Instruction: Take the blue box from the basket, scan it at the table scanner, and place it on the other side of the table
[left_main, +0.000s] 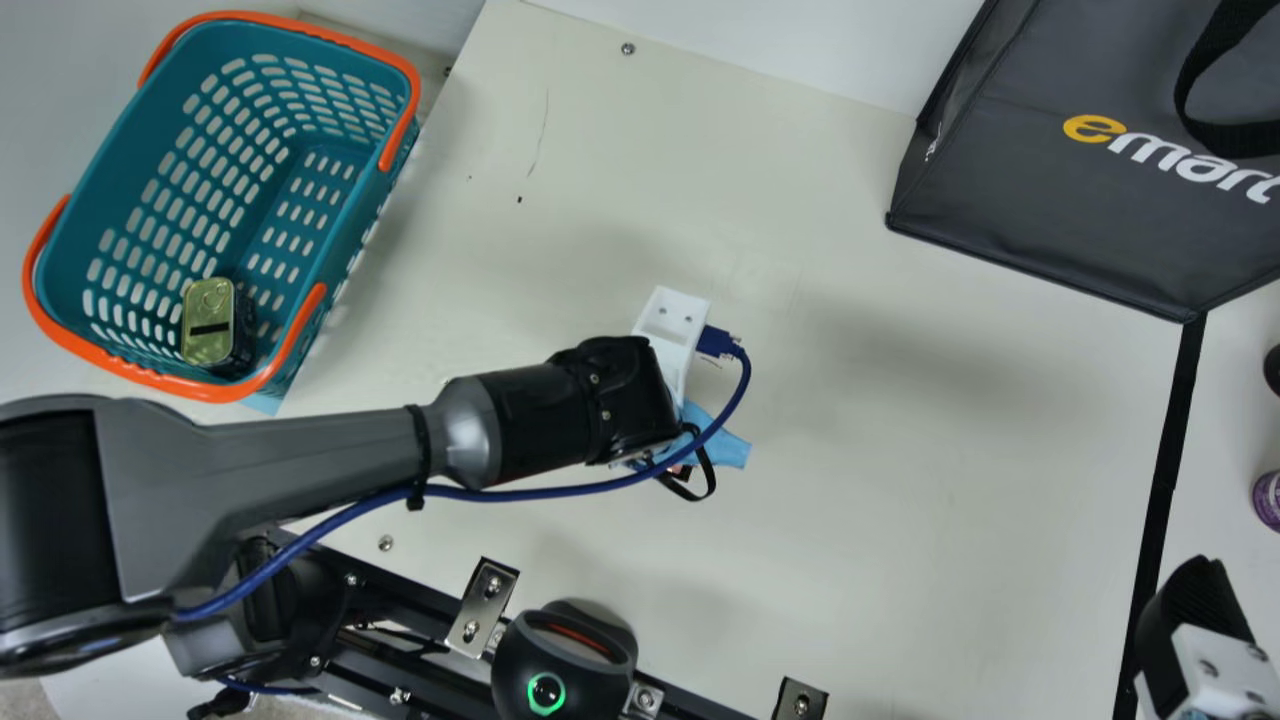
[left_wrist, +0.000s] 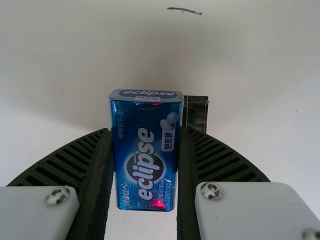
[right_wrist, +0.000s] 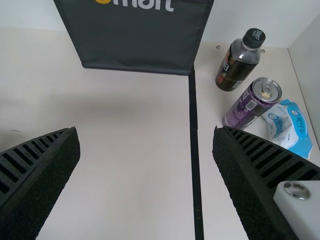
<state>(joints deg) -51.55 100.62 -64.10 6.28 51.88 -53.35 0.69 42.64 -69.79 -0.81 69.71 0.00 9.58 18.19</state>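
Cream table (left_main: 940, 420); blue box (left_wrist: 145, 155) clamped between left jaws.

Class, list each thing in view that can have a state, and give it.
Left claw, closed on blue box
Blue box, gripped
Right claw, open
Basket, handles folded down
Tin, in basket, lid on
Scanner, ring lit green
Bottle, capped, standing
Can, standing
Bag, standing

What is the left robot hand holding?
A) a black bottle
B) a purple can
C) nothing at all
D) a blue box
D, because the left wrist view shows the blue box squeezed between the two black fingers of the left gripper.
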